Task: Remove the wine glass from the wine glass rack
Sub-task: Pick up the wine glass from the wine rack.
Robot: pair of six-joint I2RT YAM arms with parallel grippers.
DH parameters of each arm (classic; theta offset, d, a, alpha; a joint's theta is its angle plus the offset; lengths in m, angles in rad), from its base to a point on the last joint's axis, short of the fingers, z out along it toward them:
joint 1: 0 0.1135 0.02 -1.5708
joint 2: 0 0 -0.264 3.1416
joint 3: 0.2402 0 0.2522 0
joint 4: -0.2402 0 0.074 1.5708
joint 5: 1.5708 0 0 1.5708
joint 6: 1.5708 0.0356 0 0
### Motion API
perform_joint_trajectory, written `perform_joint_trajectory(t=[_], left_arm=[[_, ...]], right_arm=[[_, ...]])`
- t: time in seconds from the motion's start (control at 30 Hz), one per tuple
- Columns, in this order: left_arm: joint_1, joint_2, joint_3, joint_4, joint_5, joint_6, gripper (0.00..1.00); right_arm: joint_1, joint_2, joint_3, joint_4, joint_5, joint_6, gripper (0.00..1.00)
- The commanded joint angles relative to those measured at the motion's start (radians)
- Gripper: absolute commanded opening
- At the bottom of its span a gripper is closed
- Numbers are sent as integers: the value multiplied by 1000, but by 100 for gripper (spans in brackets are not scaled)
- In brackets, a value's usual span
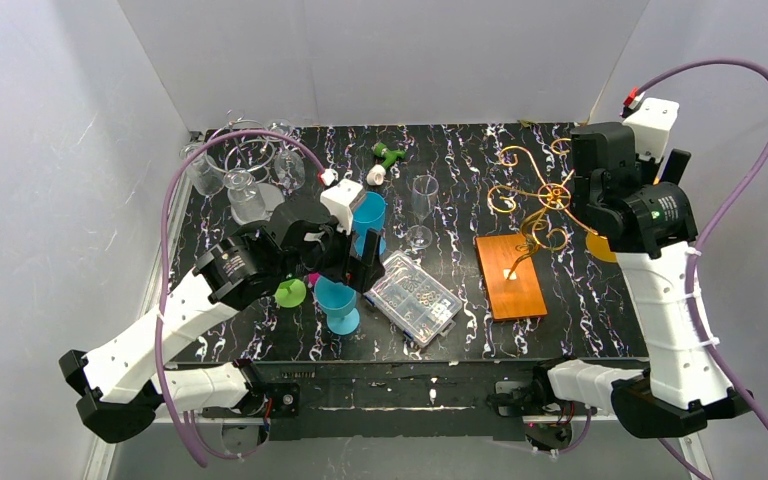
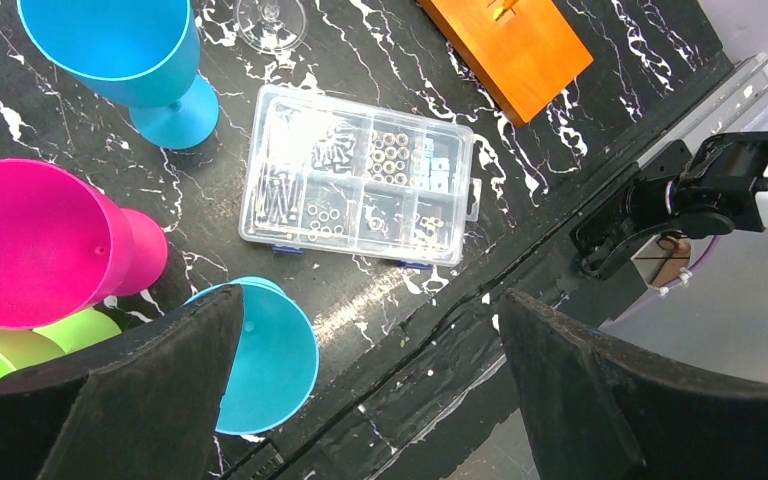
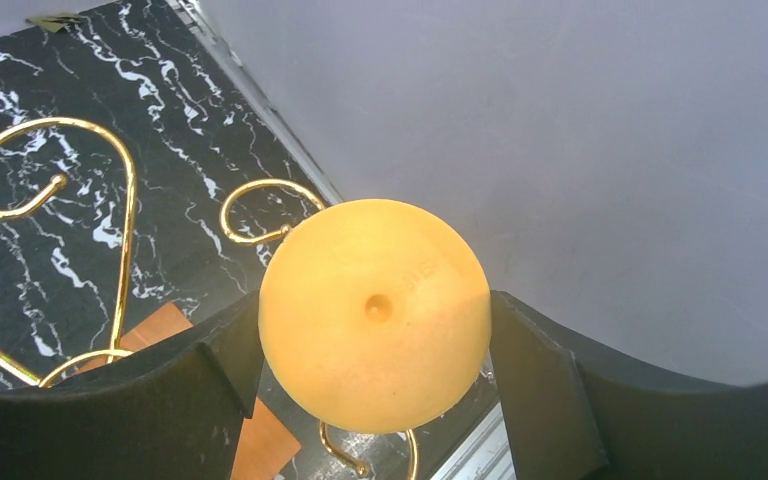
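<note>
The wine glass rack (image 1: pixel 535 195) is golden curled wire on an orange-brown wooden base (image 1: pixel 510 275) at the right of the table. Its curls show in the right wrist view (image 3: pixel 125 200). The wine glass (image 3: pixel 375 315) is orange-yellow; I see its round foot from above. In the top view only a sliver of it (image 1: pixel 601 247) shows under the right arm, just right of the rack. My right gripper (image 3: pixel 375 305) has one finger against each side of the foot. A golden hook (image 3: pixel 360 460) lies right beneath it. My left gripper (image 2: pixel 372 300) is open and empty over the table's middle.
A clear compartment box (image 1: pixel 420 298) lies at centre front. Blue cups (image 1: pixel 368 215) (image 1: pixel 338 300), a green cup (image 1: pixel 290 292) and a pink cup (image 2: pixel 30 245) crowd the left gripper. A clear glass (image 1: pixel 422 205) stands mid-table and more clear glasses (image 1: pixel 245 170) at the back left. The right wall is close.
</note>
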Motion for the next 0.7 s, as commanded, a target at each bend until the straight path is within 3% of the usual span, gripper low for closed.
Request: perform_joint_trajectory(t=[0.0,0.23,0.67], left_arm=[[-4,6,38,-6,-13,18,98],[-4,16,54,-4,-20,19,98],[-2,61,102,5,-43,21,98]], right_arm=[[-30,16,27,81,55,-41,64],[-108,32,14,149,35,-97,64],[-210,169,145,298,21,-184,63]])
